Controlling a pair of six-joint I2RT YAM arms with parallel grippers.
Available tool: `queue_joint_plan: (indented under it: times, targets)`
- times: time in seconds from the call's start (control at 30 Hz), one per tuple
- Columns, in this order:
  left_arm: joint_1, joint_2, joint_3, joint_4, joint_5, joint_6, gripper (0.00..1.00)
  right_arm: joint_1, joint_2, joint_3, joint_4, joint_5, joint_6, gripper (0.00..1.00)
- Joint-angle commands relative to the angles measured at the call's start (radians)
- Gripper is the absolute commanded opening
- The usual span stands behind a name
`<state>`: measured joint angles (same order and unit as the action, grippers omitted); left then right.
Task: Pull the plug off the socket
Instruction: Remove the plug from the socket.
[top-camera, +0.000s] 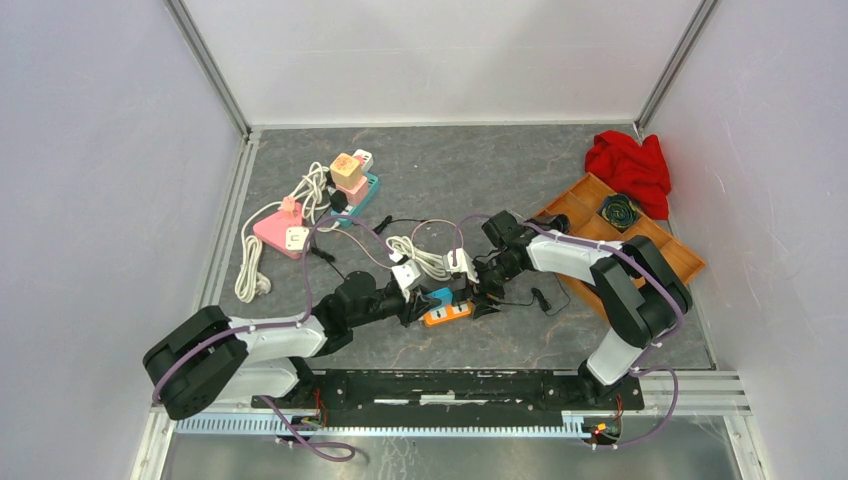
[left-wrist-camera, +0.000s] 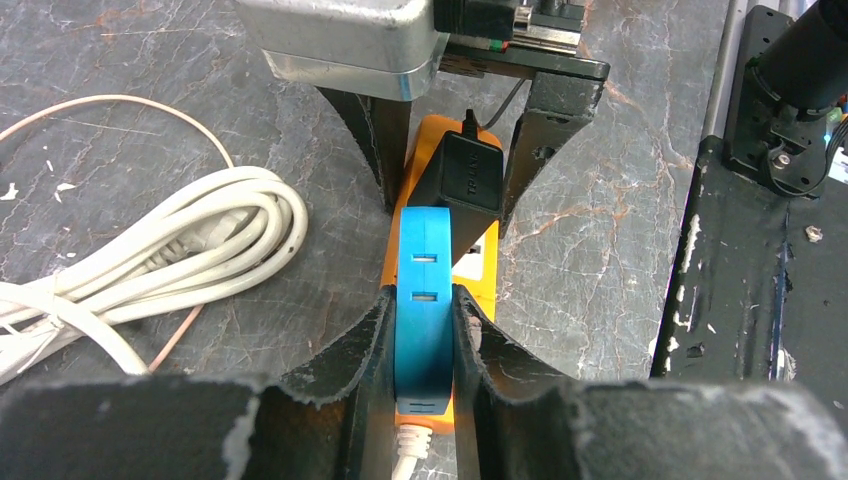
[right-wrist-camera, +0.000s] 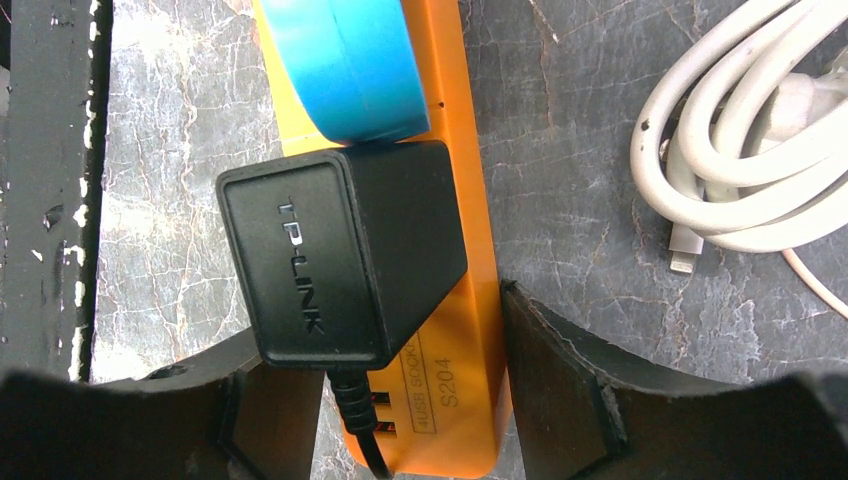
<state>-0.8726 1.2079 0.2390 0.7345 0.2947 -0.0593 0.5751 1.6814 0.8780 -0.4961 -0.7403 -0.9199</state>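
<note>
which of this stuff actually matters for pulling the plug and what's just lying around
In the job:
- black plug
- orange socket strip
- blue block, clamped by the left gripper
- right gripper, closed on the socket strip

Lying about:
- coiled white cable
- pink socket block
- red cloth
- wooden tray

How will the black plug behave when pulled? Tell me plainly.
The black plug has a boxy hard shell, so it is likely stiff and easy to grip. Its smooth sides may slip. The orange strip may lift with it unless held down.
</note>
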Motion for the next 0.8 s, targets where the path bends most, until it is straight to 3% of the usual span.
queue_joint_plan:
  times: [0.0,0.2,0.57,0.77]
  targets:
    - [-0.02,-0.052,-0.001,0.003,0.03,-0.012,0.02,-0.012,0.061,-0.005,-0.004,0.157,0.046,0.01]
    - [-0.02,-0.079,-0.01,0.017,0.015,0.033,0.02,-0.009,0.064,-0.005,-0.007,0.161,0.046,0.0]
    - [-0.02,-0.121,-0.091,0.137,0.052,-0.114,0.02,-0.009,0.07,-0.005,-0.007,0.167,0.046,0.0]
    - [-0.02,-0.108,-0.075,0.08,0.051,-0.031,0.02,-0.007,0.075,-0.004,-0.007,0.167,0.046,0.0]
